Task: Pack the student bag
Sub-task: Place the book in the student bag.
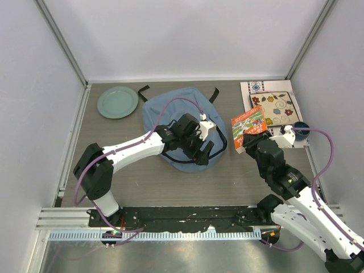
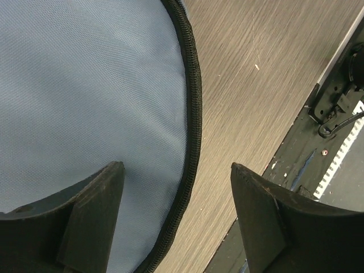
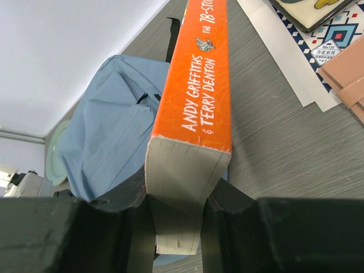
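The student bag, a light-blue fabric backpack with a dark zipper, lies flat at the table's middle back. My left gripper is open and empty, hovering over the bag's near right edge, its fingers straddling the zipper. My right gripper is shut on an orange-spined paperback book and holds it on edge above the table, right of the bag. The bag also shows behind the book in the right wrist view.
A pale green plate sits at the back left. A patterned mat with a floral tile, a pink wallet and a blue cup lie at the back right. White walls enclose the table; a black rail runs along the near edge.
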